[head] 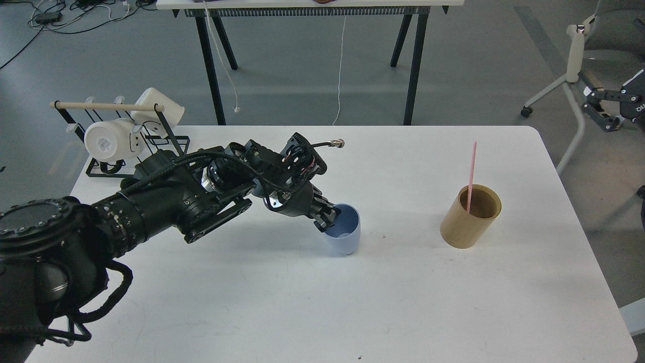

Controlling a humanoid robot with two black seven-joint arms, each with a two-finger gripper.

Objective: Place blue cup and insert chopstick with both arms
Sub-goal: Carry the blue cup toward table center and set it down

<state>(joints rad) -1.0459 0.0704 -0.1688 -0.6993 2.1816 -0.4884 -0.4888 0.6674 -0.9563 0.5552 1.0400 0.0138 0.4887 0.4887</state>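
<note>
**Left gripper on the cup's rim, chopstick in the wooden holder**

Head view: my left arm (166, 201) reaches in from the left across the white table (302, 302). Its gripper (326, 218) ends at the near-left rim of the blue cup (345, 229). The fingers (322, 214) look closed on the rim, one to either side of the wall, though they are dark and partly overlap the cup, so the grip is only fairly clear. The cup stands upright on the table near its middle, mouth open upward, its inside pale and bare.

Well apart to the right stands the tan wooden holder (471, 217), upright and open at the top. The pink chopstick (471, 171) sits in it, leaning a little to the right, its top rising clear above the rim and its lower end hidden inside.

At the table's far-left corner is a black wire rack (113, 169) with a pale dowel (108, 106) across its top. Two white mugs (108, 141) lie on their sides on the rack, one nearer me and one behind it.

A black jawed device hangs open beyond the table's right edge near a chair frame (574, 75); I cannot tell what it belongs to. Beyond the far edge stand another table's black legs (413, 65) on grey floor.
</note>
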